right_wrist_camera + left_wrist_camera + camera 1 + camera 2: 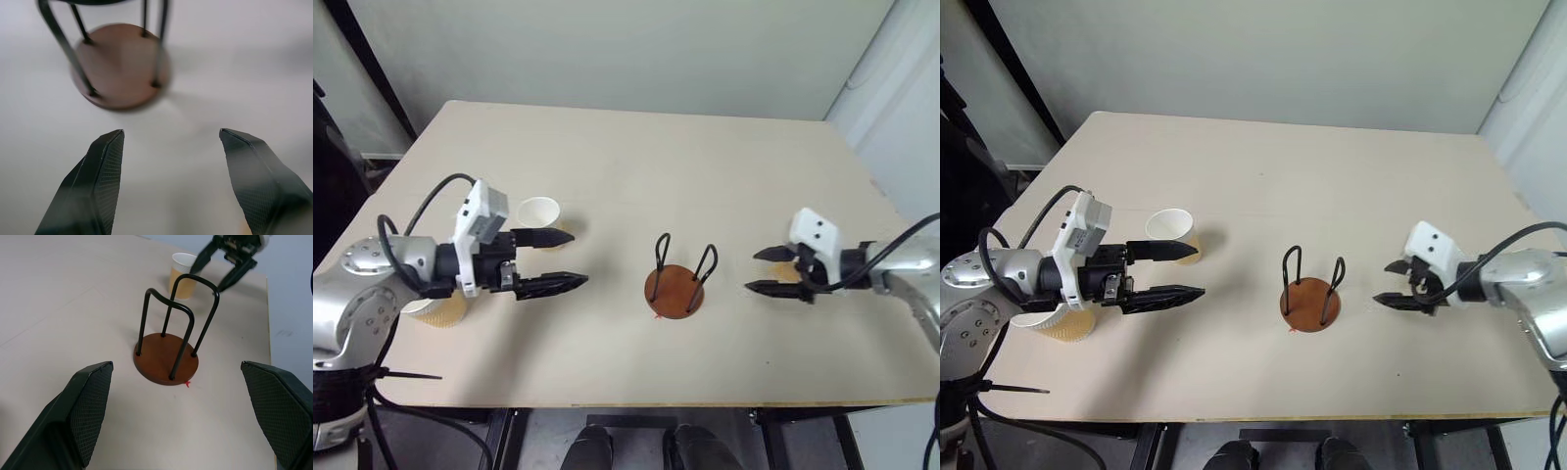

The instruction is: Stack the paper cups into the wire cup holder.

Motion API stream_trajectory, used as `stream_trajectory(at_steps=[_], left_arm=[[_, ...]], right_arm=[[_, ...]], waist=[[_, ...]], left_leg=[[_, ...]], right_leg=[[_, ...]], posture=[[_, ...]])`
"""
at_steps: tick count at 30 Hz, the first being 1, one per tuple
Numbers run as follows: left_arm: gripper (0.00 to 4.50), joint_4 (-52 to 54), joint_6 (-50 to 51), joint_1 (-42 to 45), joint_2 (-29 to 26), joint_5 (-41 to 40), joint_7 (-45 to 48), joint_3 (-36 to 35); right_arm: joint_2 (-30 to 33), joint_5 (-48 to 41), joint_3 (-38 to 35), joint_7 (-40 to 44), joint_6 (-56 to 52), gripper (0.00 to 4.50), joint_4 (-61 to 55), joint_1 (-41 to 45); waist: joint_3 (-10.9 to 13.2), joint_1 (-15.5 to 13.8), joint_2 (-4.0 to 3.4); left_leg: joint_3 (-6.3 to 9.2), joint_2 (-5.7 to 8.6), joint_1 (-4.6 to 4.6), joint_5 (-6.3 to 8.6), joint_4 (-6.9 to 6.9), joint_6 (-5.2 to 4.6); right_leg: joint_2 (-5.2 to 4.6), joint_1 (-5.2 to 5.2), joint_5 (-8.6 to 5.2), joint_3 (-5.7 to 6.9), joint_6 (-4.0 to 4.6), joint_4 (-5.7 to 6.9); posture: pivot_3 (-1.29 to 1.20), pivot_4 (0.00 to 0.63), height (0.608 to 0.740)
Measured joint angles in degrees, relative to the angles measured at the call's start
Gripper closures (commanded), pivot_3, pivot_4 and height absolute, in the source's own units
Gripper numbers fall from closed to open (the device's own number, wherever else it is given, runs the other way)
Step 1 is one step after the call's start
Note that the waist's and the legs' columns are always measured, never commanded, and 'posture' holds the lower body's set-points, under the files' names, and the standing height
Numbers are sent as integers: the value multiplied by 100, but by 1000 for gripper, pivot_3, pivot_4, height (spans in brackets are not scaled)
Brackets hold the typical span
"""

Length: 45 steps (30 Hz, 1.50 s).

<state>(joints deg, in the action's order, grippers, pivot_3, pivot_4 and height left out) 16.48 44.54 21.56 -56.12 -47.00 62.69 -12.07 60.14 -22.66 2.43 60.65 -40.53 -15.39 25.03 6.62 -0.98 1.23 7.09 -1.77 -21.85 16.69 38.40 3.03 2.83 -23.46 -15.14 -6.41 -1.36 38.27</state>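
The wire cup holder [674,286] stands empty near the middle of the beige table [636,166], its round reddish-brown base carrying 2 upright black wire loops. To its left, the left gripper [563,260] hovers with its fingers spread wide, holding nothing. A paper cup [540,216] stands upright just beyond that gripper's far finger, and a second paper cup [1060,322] sits under the left arm at the table's left side. To the holder's right, the right gripper [758,271] points toward the holder with its fingers parted and empty; a third paper cup [182,269] stands just behind it.
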Motion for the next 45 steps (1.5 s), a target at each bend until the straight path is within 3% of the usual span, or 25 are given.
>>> stream_trajectory(at_steps=[21,24,31,39,45], left_arm=[[0,-173,-70,182,91,141,174,176],[0,-171,-70,170,90,140,171,172],[0,-165,-70,69,88,142,166,153],[0,-130,-72,8,87,141,89,113],[0,-151,-95,-13,85,170,106,111]], right_arm=[[359,1285,415,739,1450,1299,1591,392],[222,1457,578,801,1582,1850,1735,532],[-1,1899,997,987,1906,4451,1985,828],[11,2053,986,1243,2013,4451,1994,1272],[143,1831,757,1425,1657,4451,1104,1829]], waist=[[0,2,0],[0,5,0],[0,6,0],[0,10,-1],[4,15,-6]], left_leg=[[-6,0,0,2,4,-6],[-6,0,0,2,9,-6],[-6,0,0,2,15,-7],[-6,0,0,2,20,-7],[-6,0,-1,2,19,-6]], right_leg=[[0,0,2,-6,-3,0],[0,0,3,-6,-4,2],[0,-1,3,-6,-4,10],[0,-1,3,-6,-4,14],[0,-2,3,-5,-4,14]], posture=[[0,150,740],[0,150,740],[0,150,740],[0,150,740],[0,150,740]])
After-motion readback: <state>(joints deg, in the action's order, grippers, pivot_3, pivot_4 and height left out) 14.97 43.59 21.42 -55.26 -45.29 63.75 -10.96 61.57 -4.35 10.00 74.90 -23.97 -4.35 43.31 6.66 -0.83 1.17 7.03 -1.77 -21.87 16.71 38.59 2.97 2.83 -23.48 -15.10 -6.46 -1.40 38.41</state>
